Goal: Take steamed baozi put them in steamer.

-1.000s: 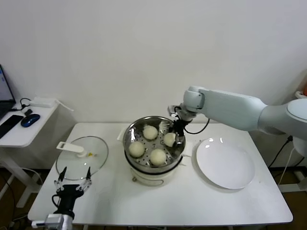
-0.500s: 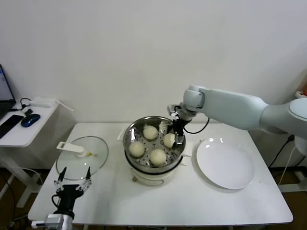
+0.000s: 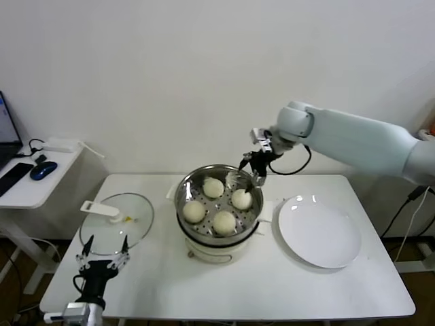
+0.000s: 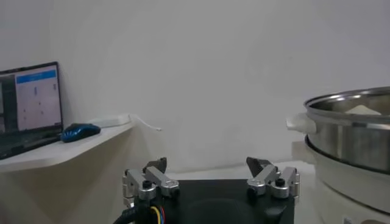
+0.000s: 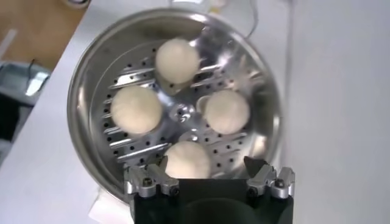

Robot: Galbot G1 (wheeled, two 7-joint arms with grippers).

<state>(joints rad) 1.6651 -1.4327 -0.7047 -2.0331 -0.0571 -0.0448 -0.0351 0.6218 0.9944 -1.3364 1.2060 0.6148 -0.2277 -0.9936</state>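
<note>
Steel steamer (image 3: 219, 204) holds 4 baozi (image 3: 224, 222), spaced at 12, 3, 6 and 9 o'clock — we judge loading done. The right gripper (image 3: 257, 165) hangs empty above, jaws wide. Left wrist view: left gripper (image 4: 210, 176) parked, spread. Right wrist view: all 4 sit apart on perforations.

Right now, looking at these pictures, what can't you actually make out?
- Steamer base: the left wrist view cuts it off at the edge.
- One steamed baozi: the right gripper body hides part of it in the right wrist view.
- Left gripper: its arm runs off the head view's bottom edge.
- Laptop screen: too small to read.
</note>
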